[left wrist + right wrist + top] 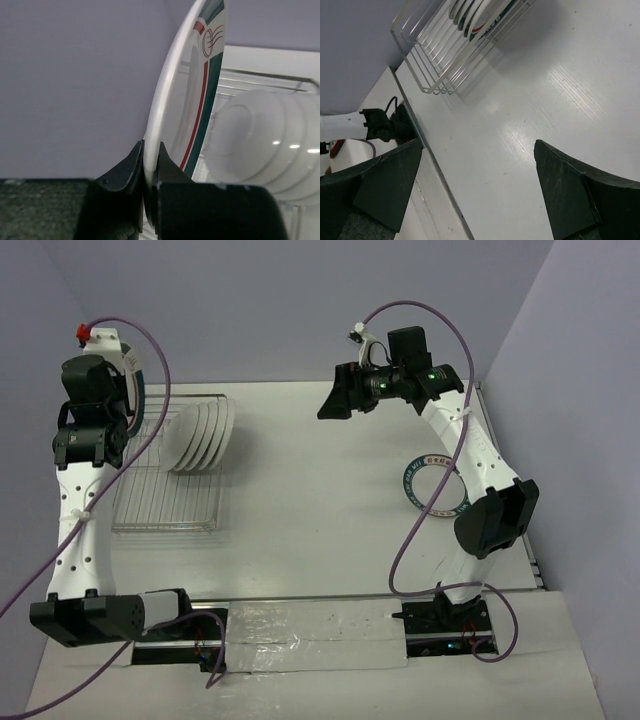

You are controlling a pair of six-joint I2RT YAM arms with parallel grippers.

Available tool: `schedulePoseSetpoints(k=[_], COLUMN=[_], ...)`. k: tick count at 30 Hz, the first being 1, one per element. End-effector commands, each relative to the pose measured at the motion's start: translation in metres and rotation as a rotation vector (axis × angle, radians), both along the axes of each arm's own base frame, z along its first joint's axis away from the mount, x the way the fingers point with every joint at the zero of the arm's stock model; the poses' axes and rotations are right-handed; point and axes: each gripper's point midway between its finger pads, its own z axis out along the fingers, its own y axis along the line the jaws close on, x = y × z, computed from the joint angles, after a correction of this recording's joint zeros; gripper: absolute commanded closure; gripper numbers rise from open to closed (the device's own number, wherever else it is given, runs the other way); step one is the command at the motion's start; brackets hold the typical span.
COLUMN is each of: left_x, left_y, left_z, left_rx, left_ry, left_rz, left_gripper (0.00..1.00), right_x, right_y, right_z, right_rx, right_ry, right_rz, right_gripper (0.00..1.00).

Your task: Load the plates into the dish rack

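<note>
Firstly, you have the table (320, 530): white, closed in by lilac panels (300, 300) on the left, far and right sides.

Left arm (80, 500): white, rising from its base at the near left and reaching over the left edge of the rack.

Right arm (480, 470): white, rising from the near right and bent back toward the far middle of the table. A purple cable (400, 560) loops along it.

Rack (170, 505): silver wire, on the left half of the table, its long side running near to far.

Racked plates (200, 435): a row of white plates on edge at the rack's far end, leaning together.

Held plate (185, 100): white, with a teal rim band and a red line inside it. It stands on edge above the rack's far left part, just left of the racked plates. It is clear of the wires.

Loose plate (425, 480): teal-ringed, flat on the table at right, partly hidden by your right arm and well apart from the rack.

Left gripper (150, 147): its fingers pinch the held plate's rim, one on each face.

Right gripper (477, 145): its fingers are spread wide above the table, right of the rack, touching no plate.
</note>
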Motion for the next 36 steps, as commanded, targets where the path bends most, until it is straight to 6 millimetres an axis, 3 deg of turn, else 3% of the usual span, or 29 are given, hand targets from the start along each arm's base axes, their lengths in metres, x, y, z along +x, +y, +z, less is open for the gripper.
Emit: schedulePoseSetpoints(k=[1,4,8,15,19,33,36], left_x=[0.009,0.02,0.037,0.047,0.057,0.08,0.08], left_y=[0.04,0.052,0.047,0.041,0.042,0.041,0.04], left_z=[0.002,-0.01,-0.035,-0.063,-0.084,-0.125,-0.136], left_rx=[0.146,0.164,0.184,0.168,0.166,0.127,0.107], left_ry=[0.011,0.052,0.108,0.162,0.199,0.265,0.283], left_rz=[0.121,0.099,0.026,-0.032,-0.047,-0.07,-0.072], left_gripper=[1.0,1.0,1.0,1.0,1.0,1.0,0.89], right_x=[0.009,0.012,0.021,0.029,0.031,0.035,0.04], right_y=[-0.005,-0.012,-0.026,-0.034,-0.035,-0.045,-0.051], right_z=[-0.004,-0.016,-0.028,-0.042,-0.046,-0.055,-0.059], right_rx=[-0.014,-0.025,-0.039,-0.04,-0.039,-0.048,-0.073], right_ry=[-0.033,-0.015,0.001,0.034,0.037,0.055,0.045], right_rz=[-0.016,-0.021,-0.05,-0.063,-0.062,-0.082,-0.109], right_gripper=[0.0,0.0,0.0,0.0,0.0,0.0,0.0])
